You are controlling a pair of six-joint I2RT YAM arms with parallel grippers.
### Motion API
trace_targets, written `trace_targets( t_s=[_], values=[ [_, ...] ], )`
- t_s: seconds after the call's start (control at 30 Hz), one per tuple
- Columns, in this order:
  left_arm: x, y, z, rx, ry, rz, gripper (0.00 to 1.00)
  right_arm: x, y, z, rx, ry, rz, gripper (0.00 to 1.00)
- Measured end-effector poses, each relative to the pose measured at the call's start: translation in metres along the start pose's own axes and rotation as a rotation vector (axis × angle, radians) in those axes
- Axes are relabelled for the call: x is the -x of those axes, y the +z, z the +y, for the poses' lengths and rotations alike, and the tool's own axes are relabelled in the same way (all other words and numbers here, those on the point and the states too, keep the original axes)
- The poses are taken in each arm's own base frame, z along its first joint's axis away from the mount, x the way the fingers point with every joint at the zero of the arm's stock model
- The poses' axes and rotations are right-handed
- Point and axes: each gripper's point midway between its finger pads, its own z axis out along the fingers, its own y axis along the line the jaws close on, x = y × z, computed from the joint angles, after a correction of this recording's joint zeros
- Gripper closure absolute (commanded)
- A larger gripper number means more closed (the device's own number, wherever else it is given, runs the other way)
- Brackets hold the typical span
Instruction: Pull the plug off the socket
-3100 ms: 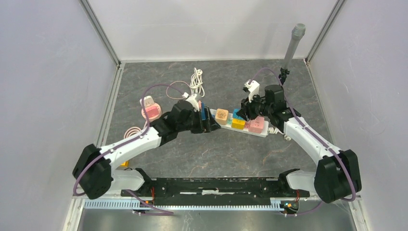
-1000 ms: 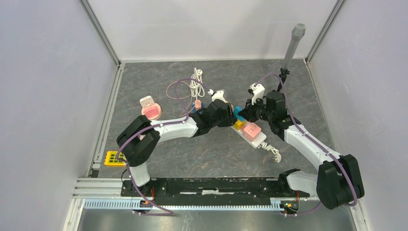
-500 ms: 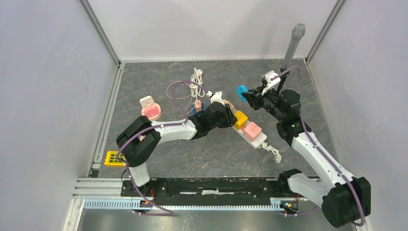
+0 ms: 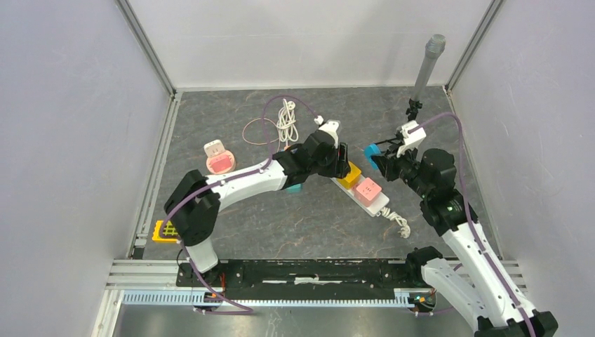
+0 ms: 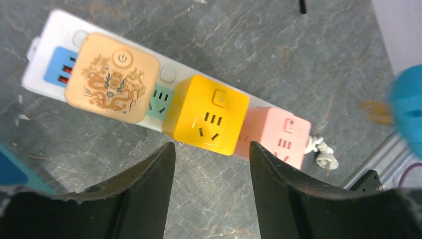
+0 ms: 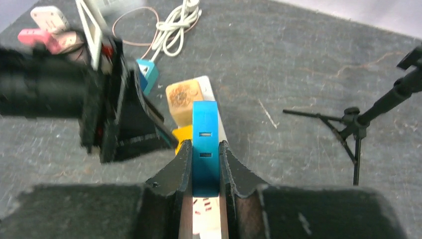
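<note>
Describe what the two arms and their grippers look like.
The left arm and right arm have white shells between bulky black joints, with a purple cable looping alongside each. A white bracket sits on each wrist. The left gripper and right gripper have thick matte-black jaws that taper to rounded tips.

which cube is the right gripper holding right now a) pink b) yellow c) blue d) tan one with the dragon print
C: in the right wrist view the right gripper is clamped on the blue cube, held off the table, while the yellow cube, pink cube and tan cube sit plugged into the power strip.
</note>
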Motion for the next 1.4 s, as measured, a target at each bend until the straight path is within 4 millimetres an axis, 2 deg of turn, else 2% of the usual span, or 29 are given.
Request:
trace_targets(
  t_s=[0.1, 0.3, 0.43, 0.53, 0.7, 0.83, 1.03, 1.23, 1.4],
  values=[
    [0.019, -0.018, -0.009, -0.014, 0.036, -0.026, 0.34, -0.009, -0.010, 0.007, 0.028, 0.006, 0.036, 1.00],
    [0.047, -0.067, -0.012, -0.002, 0.072, -0.093, 0.27, -0.030, -0.020, 0.038, 0.203, 0.028, 0.065, 1.00],
    [0.065, -0.106, -0.006, 0.022, 0.069, -0.168, 0.15, -0.069, -0.021, 0.064, 0.348, 0.087, 0.130, 1.00],
    [0.071, -0.138, 0.000, 0.028, 0.059, -0.229, 0.00, -0.104, -0.027, 0.085, 0.442, 0.118, 0.201, 1.00],
    [0.072, -0.169, 0.013, 0.053, 0.047, -0.286, 0.00, -0.133, -0.031, 0.115, 0.541, 0.110, 0.275, 1.00],
    [0.065, -0.176, 0.027, 0.100, 0.047, -0.291, 0.00, -0.151, -0.028, 0.140, 0.602, 0.107, 0.343, 0.94],
    [0.049, -0.174, 0.044, 0.147, 0.050, -0.271, 0.00, -0.178, -0.040, 0.183, 0.749, 0.097, 0.441, 0.87],
    [0.030, -0.166, 0.058, 0.187, 0.047, -0.236, 0.00, -0.202, -0.037, 0.188, 0.742, 0.100, 0.527, 0.87],
    [0.029, -0.165, 0.060, 0.194, 0.032, -0.236, 0.00, -0.213, -0.036, 0.191, 0.749, 0.113, 0.565, 0.79]
  ],
)
